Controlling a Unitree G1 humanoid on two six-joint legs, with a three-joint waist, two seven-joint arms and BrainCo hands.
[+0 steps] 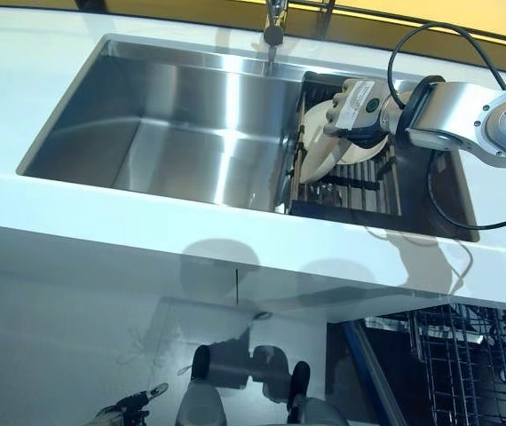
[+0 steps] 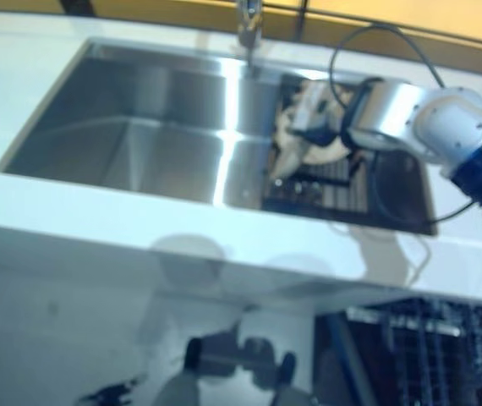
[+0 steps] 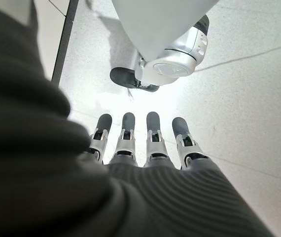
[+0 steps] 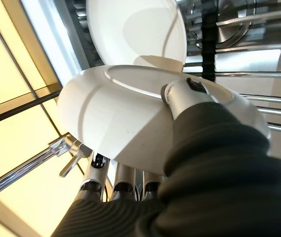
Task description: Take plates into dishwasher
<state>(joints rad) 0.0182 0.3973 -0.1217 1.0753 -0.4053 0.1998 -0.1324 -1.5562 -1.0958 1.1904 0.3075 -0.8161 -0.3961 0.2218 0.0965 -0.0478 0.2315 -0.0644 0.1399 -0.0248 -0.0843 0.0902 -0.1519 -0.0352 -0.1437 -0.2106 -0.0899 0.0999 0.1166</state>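
The right hand (image 1: 361,105) reached over the sink (image 1: 182,133) to the dish rack (image 1: 373,191) set in the sink's right end. It was clamped on a white plate (image 4: 116,113): the wrist view showed the thumb (image 4: 180,94) pressed on one face and the fingers (image 4: 125,180) running along the other. A second plate (image 4: 140,29) lay just beneath it, flat on the rack. From above, the plates showed as pale shapes among the rack's bars, below the tap (image 1: 274,27). The sink's left basin lay in a white counter (image 1: 22,89). Down at the lower right, past the counter edge, stood the dishwasher's wire basket (image 1: 466,355). The left hand (image 3: 145,143) hung low over the floor (image 3: 249,89), its fingers straight and apart, holding nothing.
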